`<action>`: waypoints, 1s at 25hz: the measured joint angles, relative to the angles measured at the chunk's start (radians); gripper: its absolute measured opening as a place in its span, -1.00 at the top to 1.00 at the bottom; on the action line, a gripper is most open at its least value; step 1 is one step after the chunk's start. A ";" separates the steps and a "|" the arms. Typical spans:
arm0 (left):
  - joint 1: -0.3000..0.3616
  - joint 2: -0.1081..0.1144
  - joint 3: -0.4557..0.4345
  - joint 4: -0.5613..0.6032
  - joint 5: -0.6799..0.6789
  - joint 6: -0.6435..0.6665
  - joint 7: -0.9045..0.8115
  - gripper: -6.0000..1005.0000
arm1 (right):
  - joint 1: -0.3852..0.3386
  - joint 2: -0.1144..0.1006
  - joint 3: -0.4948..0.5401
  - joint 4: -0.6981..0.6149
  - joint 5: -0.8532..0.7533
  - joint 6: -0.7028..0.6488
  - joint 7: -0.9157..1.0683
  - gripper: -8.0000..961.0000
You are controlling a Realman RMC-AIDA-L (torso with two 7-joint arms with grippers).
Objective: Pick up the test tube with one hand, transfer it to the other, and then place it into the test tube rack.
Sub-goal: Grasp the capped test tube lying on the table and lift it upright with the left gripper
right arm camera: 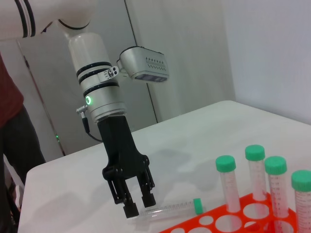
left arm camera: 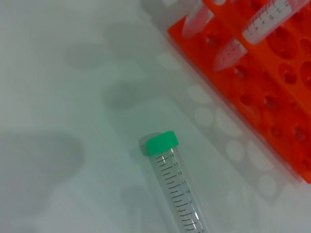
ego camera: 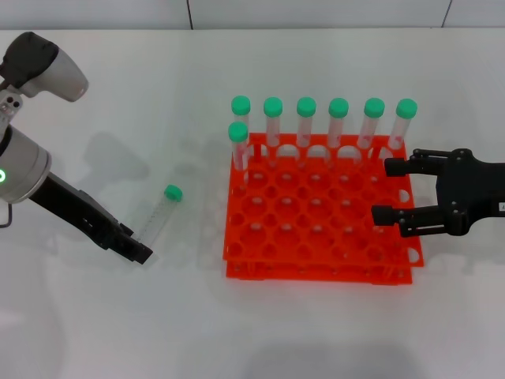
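A: On the table [ego camera: 331, 332], left of the test tube rack [ego camera: 319, 229], the test tube [ego camera: 160, 213] lies flat, green cap pointing away from the robot, well apart from the rack's edge.

B: Left gripper [ego camera: 136, 246]?

A: Down at the tube's bottom end. The right wrist view shows its fingers [right arm camera: 146, 196] spread, straddling that tip, nothing pinched yet. I judge it is set for a grasp low on the body, which would leave the capped end free for the handover.

B: Right gripper [ego camera: 388, 189]?

A: Hanging over the rack's right edge, jaws wide and empty, fingers pointing toward the left arm. Looks like a waiting post for the transfer.

B: Room to work?

A: Bare table all round the tube. Seven capped tubes [ego camera: 304, 122] crowd the rack's far row and far-left corner; nearer holes stand vacant, so a drop-in should avoid those caps.
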 joint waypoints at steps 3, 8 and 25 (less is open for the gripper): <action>0.000 -0.004 0.005 -0.001 0.005 -0.006 0.000 -0.15 | 0.000 0.000 0.000 0.002 0.000 0.001 -0.001 -0.79; -0.007 -0.005 0.017 -0.020 0.007 -0.015 0.000 -0.14 | 0.000 0.000 0.000 0.002 0.000 0.001 -0.003 -0.79; -0.012 -0.006 0.024 -0.028 0.021 -0.045 -0.019 0.06 | 0.000 0.000 0.000 0.003 0.000 0.005 -0.013 -0.79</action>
